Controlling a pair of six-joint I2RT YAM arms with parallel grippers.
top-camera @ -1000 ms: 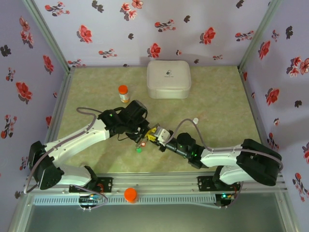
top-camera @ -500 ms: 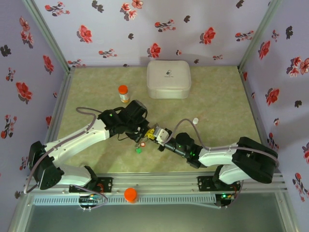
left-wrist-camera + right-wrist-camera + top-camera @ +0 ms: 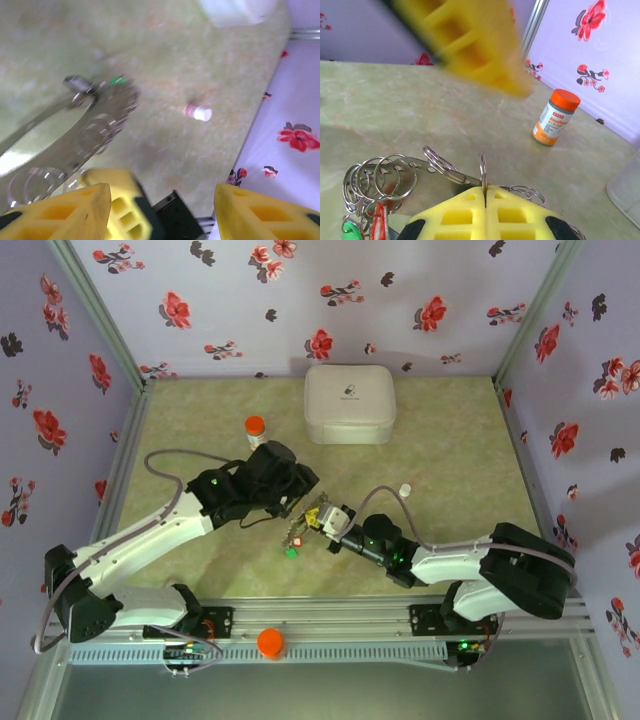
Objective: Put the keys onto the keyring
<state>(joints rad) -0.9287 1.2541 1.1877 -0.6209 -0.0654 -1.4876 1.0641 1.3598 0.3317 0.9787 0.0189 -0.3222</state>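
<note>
Keys (image 3: 379,222) with red and green tags hang on the keyring (image 3: 437,170), just above the middle of the table (image 3: 450,440). The right end effector (image 3: 485,192) is pinched shut on a thin loop of the keyring. The left end effector (image 3: 160,210) is open with nothing in it, close beside the keyring. A bottle (image 3: 555,117) with an orange cap stands farther away.

Metal keyring (image 3: 440,175) with colour-tagged keys (image 3: 375,222)

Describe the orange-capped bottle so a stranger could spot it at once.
Start at the big white box at the back of the table. Just left of it, slightly nearer, stands the bottle. It is upright, with an orange cap and a white-and-orange label.
</note>
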